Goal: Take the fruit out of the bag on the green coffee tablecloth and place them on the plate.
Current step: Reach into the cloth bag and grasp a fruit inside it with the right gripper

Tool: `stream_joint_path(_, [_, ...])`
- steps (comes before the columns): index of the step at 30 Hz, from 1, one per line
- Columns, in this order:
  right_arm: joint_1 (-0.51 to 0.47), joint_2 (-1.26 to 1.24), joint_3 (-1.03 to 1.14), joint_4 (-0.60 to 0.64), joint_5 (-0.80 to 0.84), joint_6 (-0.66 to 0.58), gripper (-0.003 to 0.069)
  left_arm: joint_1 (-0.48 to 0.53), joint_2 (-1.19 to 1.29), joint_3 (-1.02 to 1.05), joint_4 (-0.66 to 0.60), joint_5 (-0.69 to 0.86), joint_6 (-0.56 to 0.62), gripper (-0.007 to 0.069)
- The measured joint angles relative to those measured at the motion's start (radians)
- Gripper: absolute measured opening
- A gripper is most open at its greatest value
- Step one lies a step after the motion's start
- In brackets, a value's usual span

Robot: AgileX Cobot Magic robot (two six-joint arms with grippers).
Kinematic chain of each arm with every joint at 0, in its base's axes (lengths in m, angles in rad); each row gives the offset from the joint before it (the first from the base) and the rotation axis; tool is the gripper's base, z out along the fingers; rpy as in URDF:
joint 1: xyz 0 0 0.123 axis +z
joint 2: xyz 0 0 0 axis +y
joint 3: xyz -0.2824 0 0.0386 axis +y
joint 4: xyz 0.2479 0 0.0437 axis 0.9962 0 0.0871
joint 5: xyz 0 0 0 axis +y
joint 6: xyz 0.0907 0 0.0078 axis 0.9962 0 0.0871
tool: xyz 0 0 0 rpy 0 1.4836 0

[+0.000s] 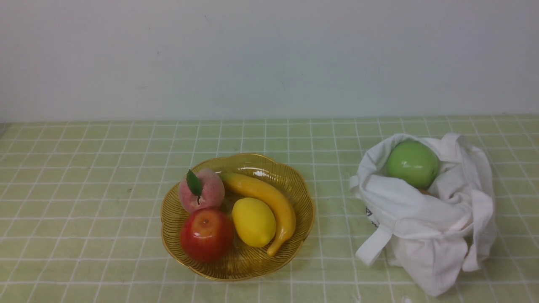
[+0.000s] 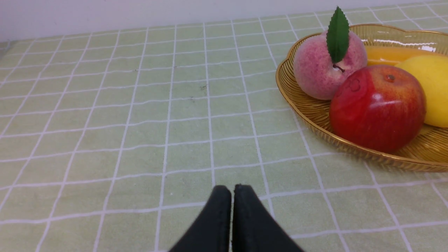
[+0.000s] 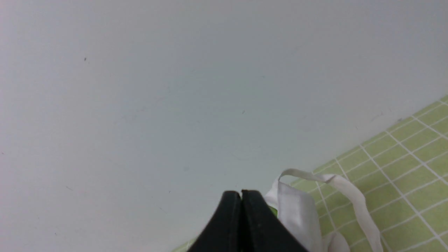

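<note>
A glossy green apple (image 1: 413, 163) sits in the open mouth of the white cloth bag (image 1: 425, 219) at the right on the pale green checked tablecloth (image 1: 84, 189). The amber ribbed plate (image 1: 294, 185) at centre holds a pink peach (image 1: 201, 190), a red apple (image 1: 206, 235), a lemon (image 1: 254, 221) and a banana (image 1: 269, 198). Neither gripper shows in the front view. My left gripper (image 2: 231, 190) is shut and empty above the cloth, beside the plate (image 2: 315, 115). My right gripper (image 3: 241, 194) is shut and empty, next to the bag's strap (image 3: 350, 192).
A plain pale wall (image 1: 269, 54) runs along the back edge of the table. In the left wrist view the peach (image 2: 322, 68) and red apple (image 2: 378, 108) lie nearest the gripper side of the plate.
</note>
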Motion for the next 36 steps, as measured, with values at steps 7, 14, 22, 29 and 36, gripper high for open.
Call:
stream_joint_path(7, [0.000, 0.000, 0.000, 0.007, -0.070, 0.002, -0.0011, 0.000, 0.000, 0.000, 0.000, 0.000, 0.000, -0.0008])
stream_joint_path(14, [0.018, 0.034, -0.221, -0.025, 0.046, 0.011, -0.0011, 0.000, 0.000, 0.000, 0.000, 0.000, 0.000, -0.0008])
stream_joint_path(22, [0.028, 0.531, -0.750, -0.128, 0.655, -0.138, -0.0011, 0.000, 0.000, 0.000, 0.000, 0.000, 0.000, -0.0008])
stream_joint_path(29, [0.029, 0.942, -1.013, -0.141, 0.881, -0.281, -0.0011, 0.000, 0.000, 0.000, 0.000, 0.000, 0.000, -0.0008])
stream_joint_path(36, [0.106, 1.270, -1.189, -0.165, 0.924, -0.314, -0.0001, 0.000, 0.000, 0.000, 0.000, 0.000, 0.000, -0.0008])
